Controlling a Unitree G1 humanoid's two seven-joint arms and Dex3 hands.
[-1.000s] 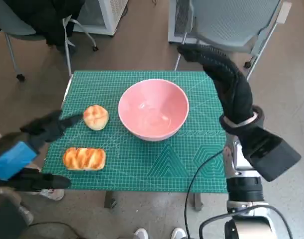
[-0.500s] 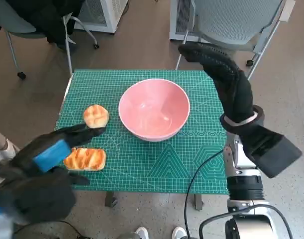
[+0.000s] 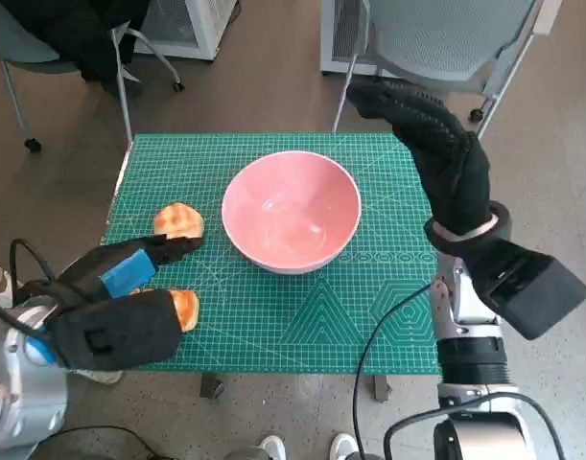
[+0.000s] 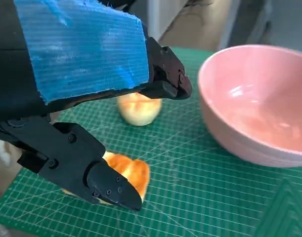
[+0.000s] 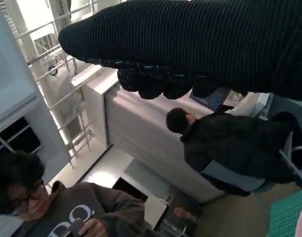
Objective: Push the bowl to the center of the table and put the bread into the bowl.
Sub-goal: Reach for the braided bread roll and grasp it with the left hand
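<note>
Two breads lie at nine o'clock of the pink bowl (image 3: 291, 211), which sits near the desk (image 3: 369, 316) centre. The left robot hand (image 3: 129, 278) hovers spread and empty over the long bread (image 4: 128, 170); it should lower squarely. The right robot hand (image 3: 422, 125) is raised, holding nothing.

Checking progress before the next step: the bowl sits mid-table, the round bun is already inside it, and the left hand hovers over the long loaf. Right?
Not quite. The round bun is not inside the bowl; the head view shows it on the mat beside the bowl, which holds nothing. The rest stands: the bowl sits mid-table and the left hand hovers over the long loaf.
</note>
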